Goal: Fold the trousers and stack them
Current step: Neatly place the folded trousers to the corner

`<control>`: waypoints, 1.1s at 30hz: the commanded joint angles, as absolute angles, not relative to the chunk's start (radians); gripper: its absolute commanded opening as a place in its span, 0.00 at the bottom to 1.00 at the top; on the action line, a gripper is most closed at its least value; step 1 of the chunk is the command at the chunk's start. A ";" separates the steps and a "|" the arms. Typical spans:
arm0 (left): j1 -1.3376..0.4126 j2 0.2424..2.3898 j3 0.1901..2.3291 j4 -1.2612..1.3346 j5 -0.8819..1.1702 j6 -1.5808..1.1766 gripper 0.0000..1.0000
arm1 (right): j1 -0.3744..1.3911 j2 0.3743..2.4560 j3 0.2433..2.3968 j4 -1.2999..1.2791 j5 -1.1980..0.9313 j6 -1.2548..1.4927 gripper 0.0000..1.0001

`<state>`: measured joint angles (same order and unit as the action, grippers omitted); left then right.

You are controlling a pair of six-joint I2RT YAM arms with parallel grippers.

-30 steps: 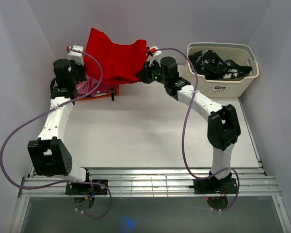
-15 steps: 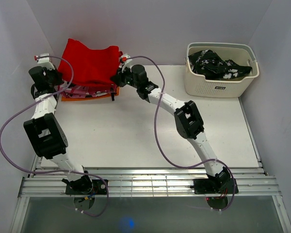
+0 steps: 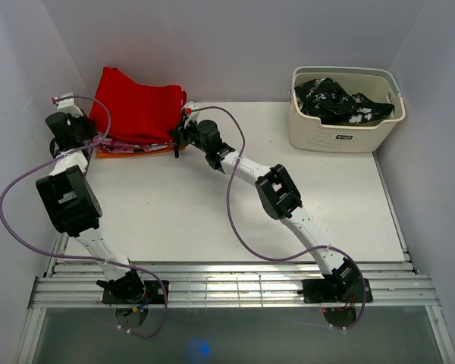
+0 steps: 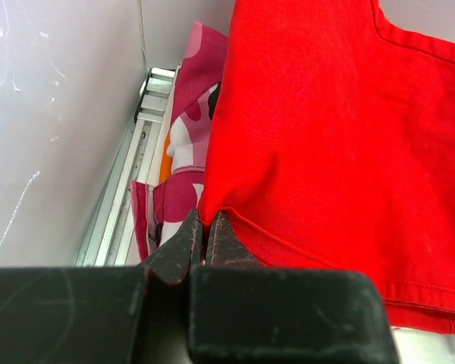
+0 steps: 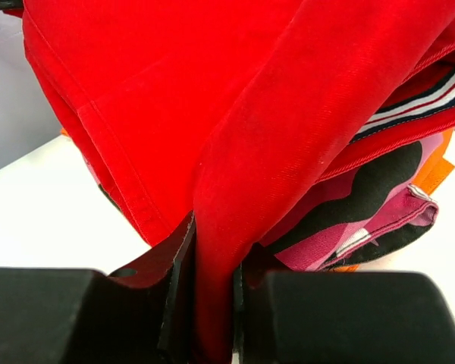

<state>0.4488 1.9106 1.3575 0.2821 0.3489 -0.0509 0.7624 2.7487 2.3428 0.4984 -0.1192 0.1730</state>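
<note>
The folded bright-red trousers (image 3: 140,106) lie on a stack of garments at the table's far left corner. My left gripper (image 3: 87,129) is shut on their left corner; the left wrist view shows the red hem (image 4: 326,152) pinched between the fingertips (image 4: 205,227). My right gripper (image 3: 180,130) is shut on the trousers' right edge; the right wrist view shows a thick red fold (image 5: 235,189) clamped between the fingers (image 5: 178,258). White and dark stripes (image 5: 432,95) show at the upper right of that view.
Under the trousers lies a pink-black-white camouflage garment (image 4: 186,144), also in the right wrist view (image 5: 371,216), over an orange layer (image 3: 136,151). A white basket (image 3: 345,133) with black-and-white patterned clothes (image 3: 335,100) stands far right. The left wall (image 4: 53,114) is close by.
Both grippers have carried the red trousers left and down from a raised hold at the back left onto the stack. The raised cloth has settled lower and flatter.
</note>
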 commanded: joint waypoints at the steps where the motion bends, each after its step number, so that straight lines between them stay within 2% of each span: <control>1: 0.489 1.890 1.385 0.440 0.270 -0.058 0.00 | 0.735 2.744 2.411 0.684 -0.003 0.106 0.08; 13: 0.503 1.960 1.299 0.456 0.216 -0.058 0.00 | 0.732 2.720 2.336 0.703 -0.009 0.117 0.08; 16: 0.506 2.014 1.342 0.427 0.216 -0.037 0.00 | 0.732 2.700 2.307 0.701 -0.005 0.120 0.21; 19: 0.508 2.051 1.399 0.388 0.213 -0.018 0.00 | 0.732 2.678 2.280 0.704 -0.003 0.118 0.39; 20: 0.508 2.069 1.411 0.382 0.212 -0.020 0.00 | 0.732 2.671 2.273 0.706 -0.005 0.118 0.55; 22: 0.509 2.075 1.427 0.367 0.206 -0.020 0.00 | 0.730 2.649 2.258 0.706 0.035 0.109 0.67; 23: 0.511 2.072 1.427 0.364 0.204 -0.020 0.00 | 0.729 2.643 2.257 0.698 0.037 0.103 0.77; 26: 0.512 2.059 1.413 0.353 0.201 -0.028 0.00 | 0.719 2.616 2.252 0.686 0.043 0.077 0.98; 30: 0.512 2.043 1.411 0.301 0.167 -0.055 0.00 | 0.700 2.577 2.240 0.661 0.052 0.054 0.99; 33: 0.512 2.054 1.445 0.212 0.124 -0.101 0.01 | 0.683 2.527 2.226 0.635 0.055 0.040 0.95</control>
<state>0.4736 2.0888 1.4029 0.3088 0.2699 -0.0727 0.6991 2.6431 2.2284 0.6025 0.0189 0.0769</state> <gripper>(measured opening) 0.031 0.960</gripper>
